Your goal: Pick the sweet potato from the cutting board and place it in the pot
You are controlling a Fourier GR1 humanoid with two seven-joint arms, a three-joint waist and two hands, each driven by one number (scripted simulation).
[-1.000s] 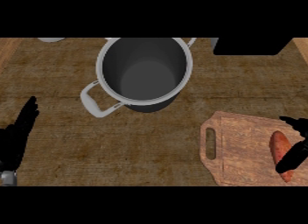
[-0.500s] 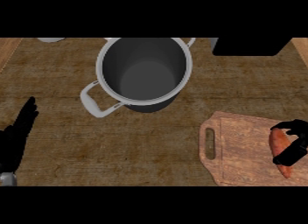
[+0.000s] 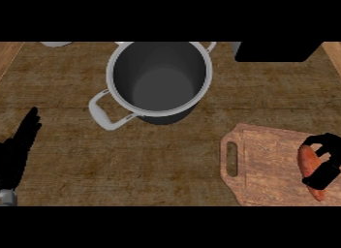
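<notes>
Since the last frame your right hand (image 3: 329,157) has closed further around the sweet potato (image 3: 311,170) — fingers and thumb now curl over its upper half, pinching it. The potato lies on the cutting board (image 3: 270,164), near the board's right side, at the lower right of the counter (image 3: 166,164). The pot (image 3: 159,80) stands well apart, up and to the left, nothing showing inside it. Your left hand (image 3: 12,155) rests at the left edge — fingers straight, holding nothing.
</notes>
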